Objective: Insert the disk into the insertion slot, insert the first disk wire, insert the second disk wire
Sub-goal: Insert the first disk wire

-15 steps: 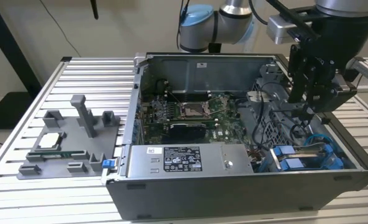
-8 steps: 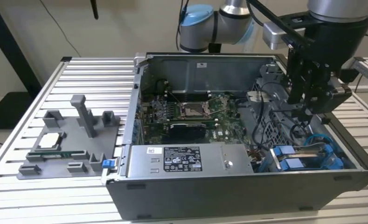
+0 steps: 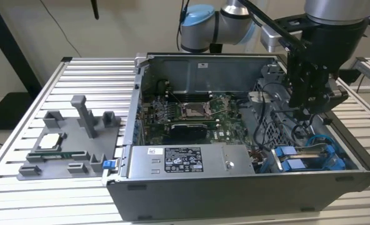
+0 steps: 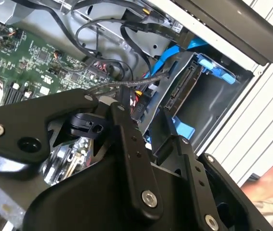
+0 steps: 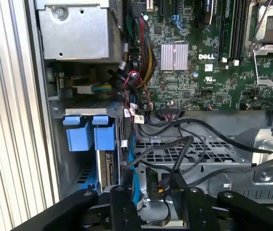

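One gripper (image 3: 310, 111), down inside one open computer case (image 3: 235, 197), among black cables (image 5: 187, 144) beside one motherboard (image 5: 194, 72); wide or closed, cannot tell. One disk (image 4: 180, 91) in its blue carrier, seated in the one insertion slot (image 4: 215, 108) at the case corner on the exterior view's right, near the gripper. Two blue tabs (image 5: 78, 137) at the slot's mouth. One power-supply box (image 3: 185, 161) bearing one white-and-black printed label. One hand (image 4: 271, 180) outside the case.

table: slatted metal (image 3: 85, 70) | on it: open computer case (image 3: 235, 197); grey fixture, probably plastic (image 3: 69, 157)
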Motion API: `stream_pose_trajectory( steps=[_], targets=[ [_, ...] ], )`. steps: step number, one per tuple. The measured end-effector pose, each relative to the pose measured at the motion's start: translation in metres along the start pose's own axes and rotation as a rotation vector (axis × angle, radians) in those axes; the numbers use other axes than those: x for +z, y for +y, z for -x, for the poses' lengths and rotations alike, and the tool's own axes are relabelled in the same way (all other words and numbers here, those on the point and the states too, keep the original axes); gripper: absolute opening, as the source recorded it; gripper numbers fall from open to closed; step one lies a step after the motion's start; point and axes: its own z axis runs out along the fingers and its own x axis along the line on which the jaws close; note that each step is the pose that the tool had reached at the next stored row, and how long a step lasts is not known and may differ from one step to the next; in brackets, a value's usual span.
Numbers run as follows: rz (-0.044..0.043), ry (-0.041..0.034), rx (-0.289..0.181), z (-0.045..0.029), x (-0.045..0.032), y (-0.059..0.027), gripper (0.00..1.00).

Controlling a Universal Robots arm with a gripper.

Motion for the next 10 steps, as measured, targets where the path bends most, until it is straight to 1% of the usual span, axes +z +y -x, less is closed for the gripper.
stream_pose_trajectory(
  steps=[10],
  targets=[
    [0.0000, -0.0001, -0.001, -0.0001, -0.0001, 0.0001, 0.00]
  ],
)
